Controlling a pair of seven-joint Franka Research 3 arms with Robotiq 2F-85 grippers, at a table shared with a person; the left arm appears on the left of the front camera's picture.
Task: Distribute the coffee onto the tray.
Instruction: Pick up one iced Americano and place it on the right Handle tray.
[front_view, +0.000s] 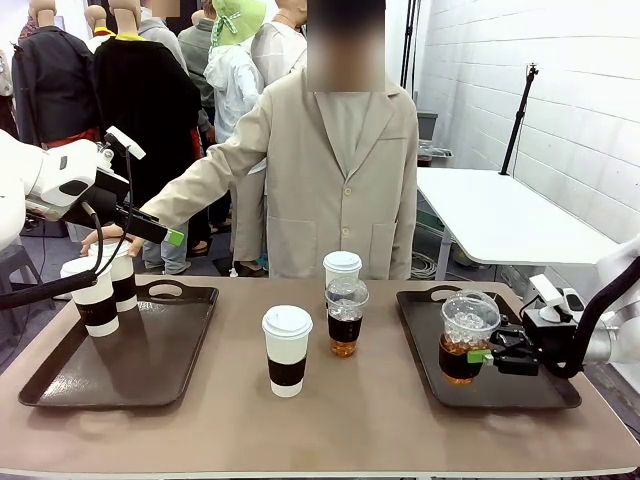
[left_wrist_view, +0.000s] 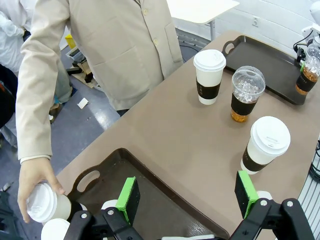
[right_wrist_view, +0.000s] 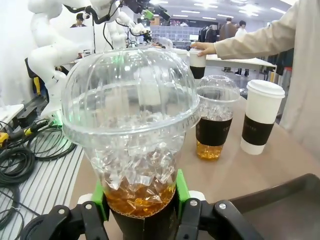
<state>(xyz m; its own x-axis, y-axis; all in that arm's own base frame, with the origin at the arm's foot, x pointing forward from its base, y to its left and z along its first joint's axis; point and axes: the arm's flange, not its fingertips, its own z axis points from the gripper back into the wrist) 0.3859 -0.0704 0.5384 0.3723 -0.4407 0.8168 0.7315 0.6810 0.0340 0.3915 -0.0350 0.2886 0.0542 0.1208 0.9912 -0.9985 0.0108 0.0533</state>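
My right gripper is shut on a clear dome-lidded iced coffee at the left part of the right tray. At mid-table stand a white sleeved cup, another iced coffee and a white cup behind it. Two white cups sit at the far corner of the left tray: one stands free, while the person's hand holds the other. My left gripper hovers open above that tray, holding nothing.
The person in a beige coat stands at the far edge, one arm stretched toward the left tray. A white side table is behind on the right. Tabletop with three cups on it lies between the trays.
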